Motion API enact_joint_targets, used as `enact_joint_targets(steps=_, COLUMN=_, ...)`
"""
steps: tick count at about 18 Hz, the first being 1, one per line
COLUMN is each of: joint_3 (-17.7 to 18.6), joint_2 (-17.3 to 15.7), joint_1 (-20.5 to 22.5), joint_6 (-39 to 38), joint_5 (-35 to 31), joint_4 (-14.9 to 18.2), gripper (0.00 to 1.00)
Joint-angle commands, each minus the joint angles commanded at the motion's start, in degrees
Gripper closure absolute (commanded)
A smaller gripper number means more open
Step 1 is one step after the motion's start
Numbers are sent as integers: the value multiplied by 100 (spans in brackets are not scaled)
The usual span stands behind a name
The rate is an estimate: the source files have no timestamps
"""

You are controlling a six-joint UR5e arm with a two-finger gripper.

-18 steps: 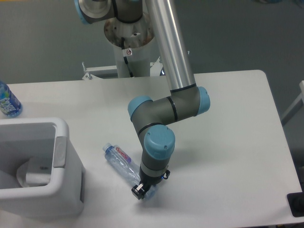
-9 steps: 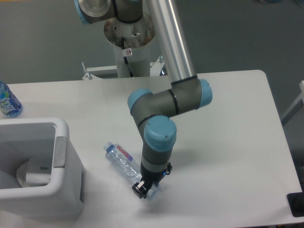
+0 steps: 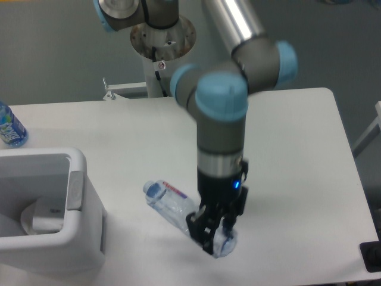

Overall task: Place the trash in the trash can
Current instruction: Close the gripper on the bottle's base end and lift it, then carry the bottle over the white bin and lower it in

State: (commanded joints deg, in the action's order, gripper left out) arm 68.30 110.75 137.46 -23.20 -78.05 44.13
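Note:
The clear plastic bottle (image 3: 173,203) with a white cap and pink-red label hangs tilted above the table, cap end pointing left towards the bin. My gripper (image 3: 212,236) is shut on the bottle's bottom end and holds it clear of the tabletop, right of the bin. The white trash can (image 3: 79,161) with a grey rim panel (image 3: 74,190) stands at the front left, open at the top. A whitish object (image 3: 42,218) lies inside it; I cannot tell whether it is the wrapper.
A blue-labelled bottle (image 3: 9,127) stands at the far left edge of the table. The arm's base column (image 3: 162,65) stands behind the table. A dark object (image 3: 371,257) sits at the front right corner.
My gripper has risen and moved right with the bottle in it. The bottle has left the tabletop and its cap end has swung up.

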Motion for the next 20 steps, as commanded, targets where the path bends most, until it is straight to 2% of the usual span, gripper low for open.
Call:
enact_joint_targets(steps=5, joint_3=-150, joint_2=-229, joint_1=-290, joint_6=44, joint_5=9, joint_4=-571, gripper=39)
enact_joint_targets(steps=11, joint_3=-159, joint_2=-273, joint_1=-835, joint_6=114, joint_5=9, joint_4=-634, gripper=40)
enact_joint_targets(steps=16, joint_3=-116, joint_2=-71, joint_1=-1572, joint_6=553, joint_5=9, joint_4=-660, gripper=40)
enact_joint_targets(steps=20, joint_3=-89, joint_2=131, joint_1=-2064, joint_6=624, joint_5=9, joint_4=-669, gripper=40)
